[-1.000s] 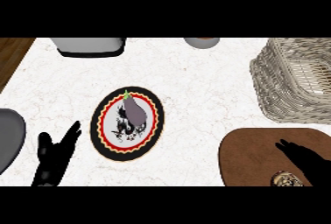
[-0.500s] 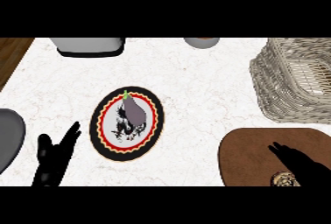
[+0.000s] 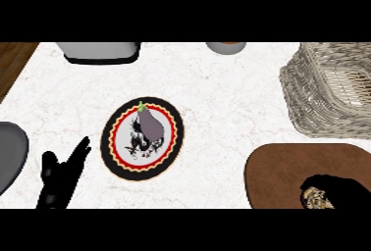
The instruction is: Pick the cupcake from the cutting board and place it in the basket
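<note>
Where the brown, round-cornered wooden cutting board (image 3: 290, 166) lies on the white marbled counter (image 3: 217, 88), the head view shows the right robot hand (image 3: 346, 190) bent down over the board's near end. Its black fingers are curled round the small tan-and-cream cupcake (image 3: 316, 198). The cupcake sits on the board, tucked under that hand and showing only at its left side.

Beyond the right robot hand, on the far side of the board, stands the pale woven wicker basket (image 3: 326, 93), well apart from the cupcake.

Over at the view's lower left, the left robot hand (image 3: 62, 177) rests with its fingers spread and pointing up, holding nothing. Just to the right of it lies a round plate (image 3: 116, 147) with a black rim and a red-and-yellow scalloped ring. A grey-purple aubergine (image 3: 150, 125) with a green stalk lies on it. To the left of that hand, a grey rounded object (image 3: 10, 157) is cut off by the edge.

Far beyond the left robot hand, at the counter's back, stand a light grey container (image 3: 98, 50) and a small grey bowl (image 3: 226, 47).
</note>
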Controlling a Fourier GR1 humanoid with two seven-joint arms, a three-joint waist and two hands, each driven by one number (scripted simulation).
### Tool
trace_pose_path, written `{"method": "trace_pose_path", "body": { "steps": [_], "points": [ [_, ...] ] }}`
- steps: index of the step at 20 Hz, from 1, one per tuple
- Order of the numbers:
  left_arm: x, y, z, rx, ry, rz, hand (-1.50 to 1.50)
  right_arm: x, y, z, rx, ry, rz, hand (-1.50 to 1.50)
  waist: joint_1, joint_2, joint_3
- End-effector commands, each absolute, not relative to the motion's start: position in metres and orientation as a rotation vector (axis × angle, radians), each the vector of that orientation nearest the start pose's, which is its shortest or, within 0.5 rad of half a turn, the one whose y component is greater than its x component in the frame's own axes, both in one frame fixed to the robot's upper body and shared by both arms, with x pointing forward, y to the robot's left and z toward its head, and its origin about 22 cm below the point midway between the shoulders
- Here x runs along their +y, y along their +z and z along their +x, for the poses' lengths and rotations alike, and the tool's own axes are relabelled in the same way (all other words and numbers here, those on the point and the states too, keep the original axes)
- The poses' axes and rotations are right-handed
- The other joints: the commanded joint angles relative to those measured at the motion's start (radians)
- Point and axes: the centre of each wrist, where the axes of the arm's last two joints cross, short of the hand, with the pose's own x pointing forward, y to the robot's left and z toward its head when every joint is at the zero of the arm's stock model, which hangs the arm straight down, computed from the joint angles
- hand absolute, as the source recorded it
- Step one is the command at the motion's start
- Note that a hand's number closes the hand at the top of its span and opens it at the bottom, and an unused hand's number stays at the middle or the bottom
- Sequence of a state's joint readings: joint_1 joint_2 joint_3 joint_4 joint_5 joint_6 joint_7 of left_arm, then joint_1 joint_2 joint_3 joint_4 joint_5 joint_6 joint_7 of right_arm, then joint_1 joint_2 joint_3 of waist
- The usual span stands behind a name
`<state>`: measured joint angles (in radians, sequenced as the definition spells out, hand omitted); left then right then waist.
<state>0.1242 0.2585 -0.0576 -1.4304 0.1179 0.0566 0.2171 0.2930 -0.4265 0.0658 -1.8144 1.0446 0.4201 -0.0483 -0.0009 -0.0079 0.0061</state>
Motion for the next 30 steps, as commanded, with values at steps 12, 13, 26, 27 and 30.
{"method": "trace_pose_path", "body": {
  "steps": [12, 13, 26, 27, 30],
  "points": [
    [0.277, -0.045, 0.201, -1.029, -0.027, 0.151, 0.00, -0.175, 0.023, 0.209, -0.989, 1.374, -0.853, 1.50, 0.014, 0.008, -0.006],
    [0.289, -0.049, 0.201, -1.006, -0.055, 0.150, 0.00, -0.170, 0.019, 0.217, -0.983, 1.383, -0.842, 1.50, 0.012, 0.009, -0.006],
    [0.301, -0.056, 0.188, -1.001, -0.008, 0.159, 0.00, -0.179, 0.108, 0.198, -1.631, 0.566, -0.618, 1.50, -0.019, 0.002, -0.003],
    [0.291, -0.053, 0.191, -1.015, -0.006, 0.165, 0.00, -0.182, 0.118, 0.195, -1.652, 0.514, -0.641, 1.50, -0.018, 0.002, -0.004],
    [0.298, -0.047, 0.199, -1.006, -0.001, 0.177, 0.00, -0.197, 0.152, 0.191, -1.716, 0.401, -0.693, 1.50, -0.013, 0.005, -0.006]
  ]
}}
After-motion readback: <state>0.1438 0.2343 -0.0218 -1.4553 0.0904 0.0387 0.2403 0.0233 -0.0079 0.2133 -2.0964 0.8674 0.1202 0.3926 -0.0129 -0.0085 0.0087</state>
